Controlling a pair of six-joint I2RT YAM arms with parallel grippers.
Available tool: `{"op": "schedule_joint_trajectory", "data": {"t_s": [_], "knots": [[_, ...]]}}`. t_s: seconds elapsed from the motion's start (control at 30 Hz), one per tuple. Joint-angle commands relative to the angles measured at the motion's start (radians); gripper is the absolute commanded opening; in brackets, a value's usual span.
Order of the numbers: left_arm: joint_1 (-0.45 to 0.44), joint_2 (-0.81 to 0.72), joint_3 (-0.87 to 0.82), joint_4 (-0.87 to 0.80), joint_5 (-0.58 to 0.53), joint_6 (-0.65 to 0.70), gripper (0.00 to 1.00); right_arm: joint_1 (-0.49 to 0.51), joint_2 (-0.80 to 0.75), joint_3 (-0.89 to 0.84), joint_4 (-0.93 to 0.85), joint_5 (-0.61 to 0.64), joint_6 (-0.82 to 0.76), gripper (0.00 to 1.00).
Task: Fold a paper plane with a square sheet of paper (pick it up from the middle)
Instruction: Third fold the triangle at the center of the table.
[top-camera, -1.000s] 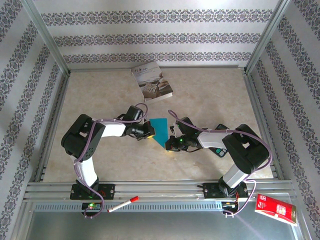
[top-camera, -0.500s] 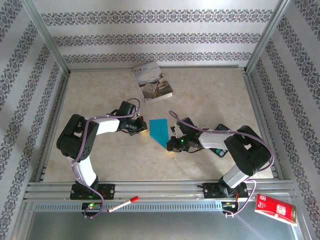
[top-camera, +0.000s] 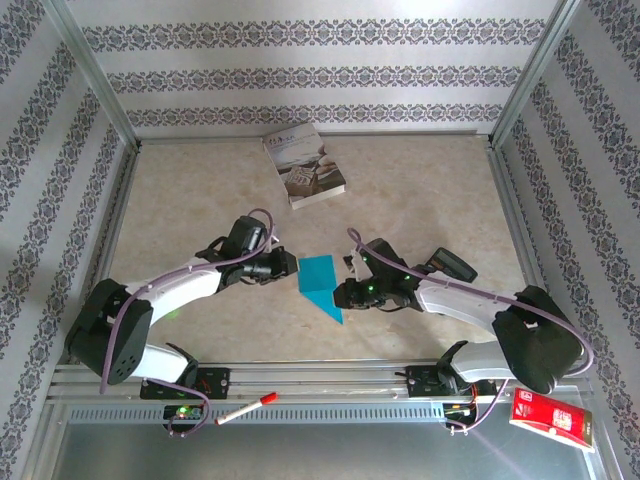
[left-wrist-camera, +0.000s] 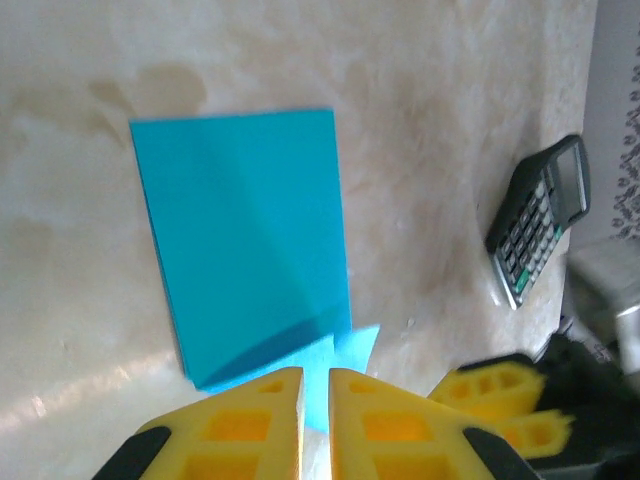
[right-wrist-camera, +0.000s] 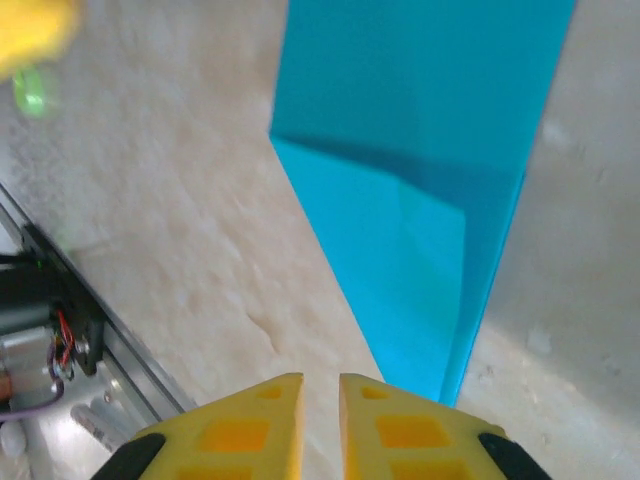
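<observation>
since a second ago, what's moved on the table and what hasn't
Both arms spread out wider and their grippers rose. The square sheet of paper slid a little toward the near edge, the left gripper and right gripper staying at its sides; whether either holds it is unclear. The book, marker and red packet stayed put.
</observation>
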Motion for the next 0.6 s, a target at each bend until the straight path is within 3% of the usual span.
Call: {"op": "schedule_joint_trajectory", "data": {"t_s": [0.0,0.1,0.27,0.57], "knots": [[-0.032,-0.032,-0.041,-0.026,-0.01,-0.05,0.14,0.001,0.03,0.054,-0.015,0.066,-0.022,0.17],[-0.076,-0.023,-0.046,-0.007,-0.01,-0.067,0.13,0.008,0.081,0.082,-0.016,0.058,-0.034,0.16],[-0.145,0.069,-0.028,0.069,0.011,-0.099,0.02,0.046,0.14,0.093,0.021,0.041,-0.026,0.13],[-0.15,0.235,0.022,0.106,0.002,-0.065,0.0,0.082,0.236,0.108,0.087,-0.013,-0.012,0.1]]}}
